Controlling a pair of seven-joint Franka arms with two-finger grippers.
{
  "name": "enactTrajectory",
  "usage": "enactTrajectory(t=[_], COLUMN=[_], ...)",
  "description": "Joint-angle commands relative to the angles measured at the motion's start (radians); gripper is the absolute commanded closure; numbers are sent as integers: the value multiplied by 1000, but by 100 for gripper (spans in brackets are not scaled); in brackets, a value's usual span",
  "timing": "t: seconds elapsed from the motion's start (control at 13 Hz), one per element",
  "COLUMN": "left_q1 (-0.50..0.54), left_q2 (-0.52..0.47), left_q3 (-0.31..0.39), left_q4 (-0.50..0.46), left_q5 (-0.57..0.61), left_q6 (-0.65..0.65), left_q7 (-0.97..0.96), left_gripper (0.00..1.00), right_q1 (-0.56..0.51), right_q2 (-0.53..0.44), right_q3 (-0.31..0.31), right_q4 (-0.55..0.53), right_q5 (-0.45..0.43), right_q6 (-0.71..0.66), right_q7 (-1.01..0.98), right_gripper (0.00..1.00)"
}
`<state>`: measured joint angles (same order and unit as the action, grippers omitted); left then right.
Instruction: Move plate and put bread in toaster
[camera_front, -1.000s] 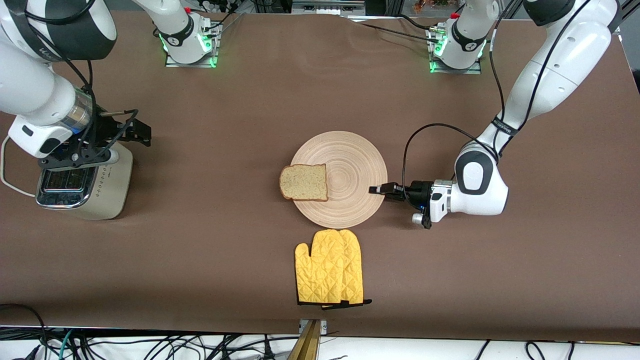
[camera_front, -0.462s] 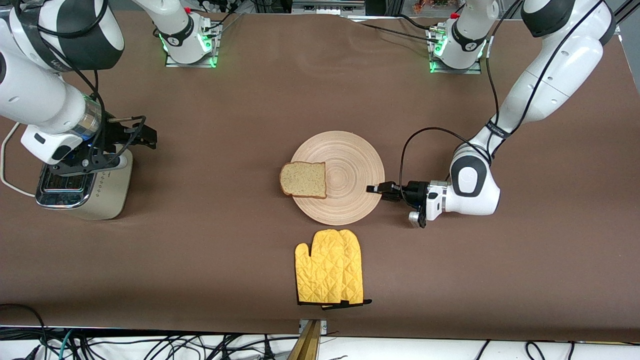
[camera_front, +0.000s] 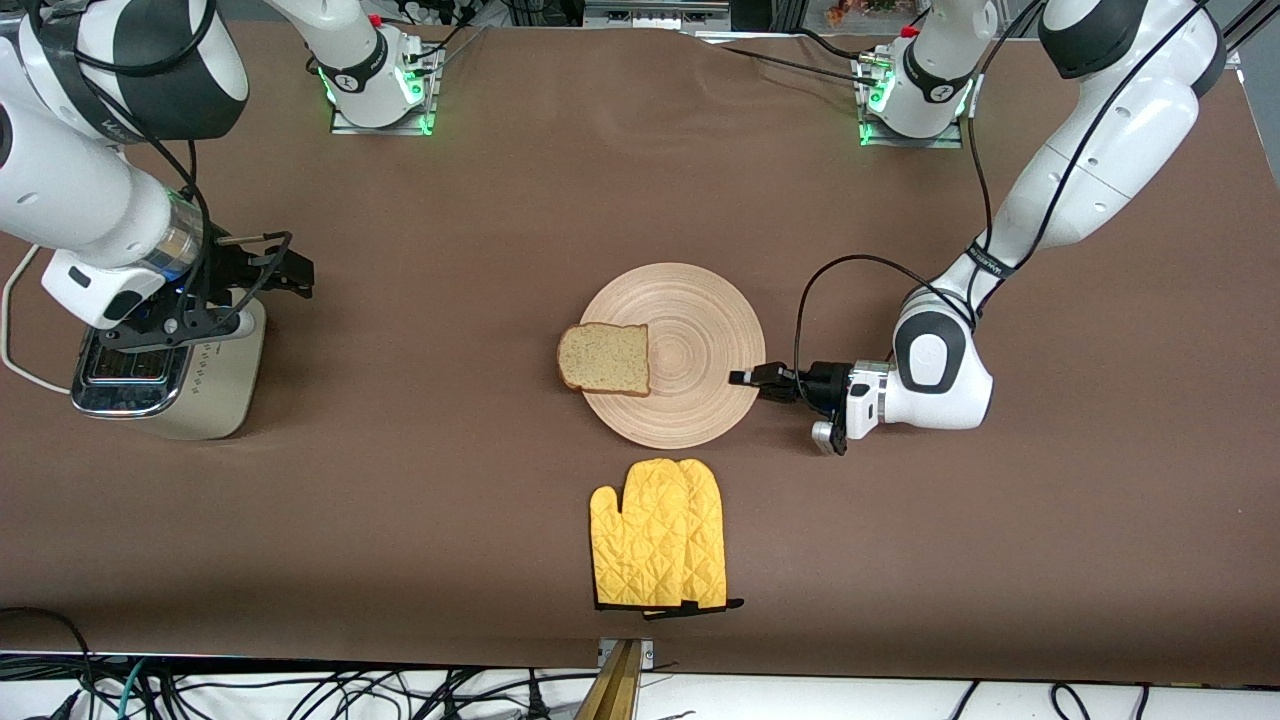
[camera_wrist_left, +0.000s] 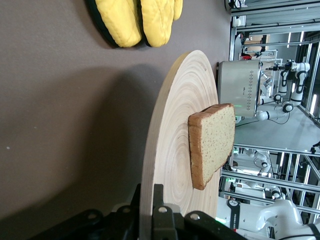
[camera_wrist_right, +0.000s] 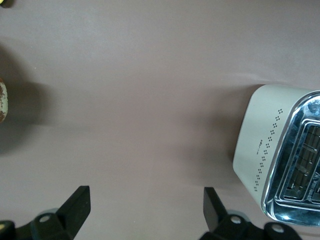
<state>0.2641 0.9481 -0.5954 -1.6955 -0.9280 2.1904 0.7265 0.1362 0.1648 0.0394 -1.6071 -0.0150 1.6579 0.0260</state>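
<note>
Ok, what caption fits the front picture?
Left gripper pinches the plate holding bread; open right gripper waits above the toaster.

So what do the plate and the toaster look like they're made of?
The plate looks like pale, unvarnished wood: matte, with concentric ring grooves and a light bare edge. The toaster seems to have a cream matte body, plastic or painted metal, I can't tell which, and a shiny chrome-like top that mirrors its surroundings.
</note>
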Motion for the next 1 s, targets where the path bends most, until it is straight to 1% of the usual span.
enactTrajectory(t=[0.0,0.15,0.38,0.92], left_q1=[-11,-26,-68,-54], left_q2=[23,23,24,20], left_q3=[-9,-9,-9,-6], left_q4=[10,5,0,-3], left_q5=[-44,-43,-45,-37], left_q6=[-1,20,92,89], left_q7=[68,70,70,67], left_gripper=[100,100,100,100], right_q1=[2,2,2,3], right_q2=[-4,-4,-4,-4], right_q3=[4,4,4,4], right_q4=[6,6,6,6], right_q5=[-10,-10,-3,4], right_q6=[-4,-4,-1,2], right_q7=[9,9,9,12], right_gripper=[0,0,0,0])
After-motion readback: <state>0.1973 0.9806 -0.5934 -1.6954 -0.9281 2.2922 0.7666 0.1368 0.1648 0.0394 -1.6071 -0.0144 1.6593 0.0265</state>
